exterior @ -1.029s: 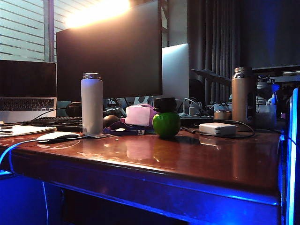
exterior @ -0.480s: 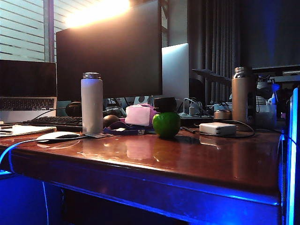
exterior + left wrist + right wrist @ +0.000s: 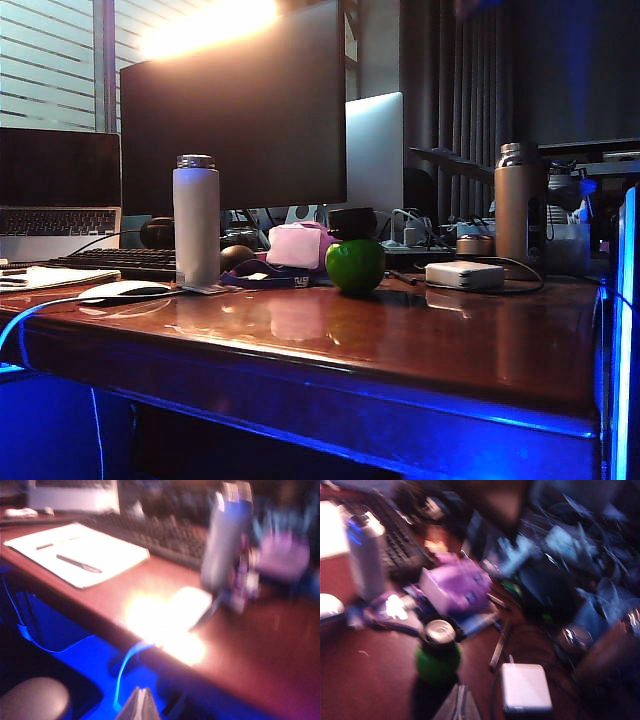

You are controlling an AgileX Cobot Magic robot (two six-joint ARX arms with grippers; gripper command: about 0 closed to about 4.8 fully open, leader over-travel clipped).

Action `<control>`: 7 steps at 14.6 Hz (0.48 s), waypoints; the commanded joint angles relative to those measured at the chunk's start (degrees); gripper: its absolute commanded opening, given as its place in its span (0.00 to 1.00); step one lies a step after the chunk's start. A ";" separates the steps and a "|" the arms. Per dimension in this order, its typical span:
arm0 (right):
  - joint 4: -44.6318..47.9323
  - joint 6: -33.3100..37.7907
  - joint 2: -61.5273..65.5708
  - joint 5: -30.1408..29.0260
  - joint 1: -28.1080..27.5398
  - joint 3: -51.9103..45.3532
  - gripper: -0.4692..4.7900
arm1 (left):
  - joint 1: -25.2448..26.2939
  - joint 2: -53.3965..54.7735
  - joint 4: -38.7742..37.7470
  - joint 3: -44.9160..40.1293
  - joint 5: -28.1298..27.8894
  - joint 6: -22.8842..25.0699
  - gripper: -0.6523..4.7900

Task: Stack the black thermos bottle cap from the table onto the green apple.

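Left gripper [image 3: 140,702]: jaws pressed together, holding nothing, hanging off the bench's [image 3: 420,345] front edge, apart from everything on it. Right gripper [image 3: 459,702]: jaws likewise closed and empty, above the bench near the apple [image 3: 438,664], touching nothing. Neither gripper shows in the exterior view. One black cap [image 3: 351,222] sits upright on the one green apple [image 3: 355,265], which rests on the bench beside a pink box [image 3: 294,246]. Two bottles: one white [image 3: 196,222], one bronze [image 3: 518,205]. One white adapter [image 3: 463,275] lies right of the apple.
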 commanded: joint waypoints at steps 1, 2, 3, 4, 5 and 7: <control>11.41 1.77 -3.21 0.31 0.11 -10.82 0.08 | 0.02 -0.04 0.68 -3.13 2.36 4.96 0.11; 14.45 2.62 -4.92 0.31 0.09 -15.54 0.08 | 0.02 -0.04 0.59 -3.65 2.93 4.96 0.11; 15.82 3.26 -7.67 0.48 0.09 -20.39 0.08 | 0.02 -0.04 0.15 -3.74 2.99 4.96 0.11; 15.54 3.30 -10.99 0.48 0.09 -24.06 0.08 | 0.02 -0.04 -0.20 -3.74 2.99 5.03 0.11; 15.13 3.91 -15.17 0.74 0.09 -27.39 0.08 | 0.02 -0.04 -0.55 -3.74 2.99 5.77 0.11; 9.90 7.21 -29.88 4.46 0.09 -33.86 0.08 | 0.04 -0.04 -0.59 -3.74 2.99 6.86 0.11</control>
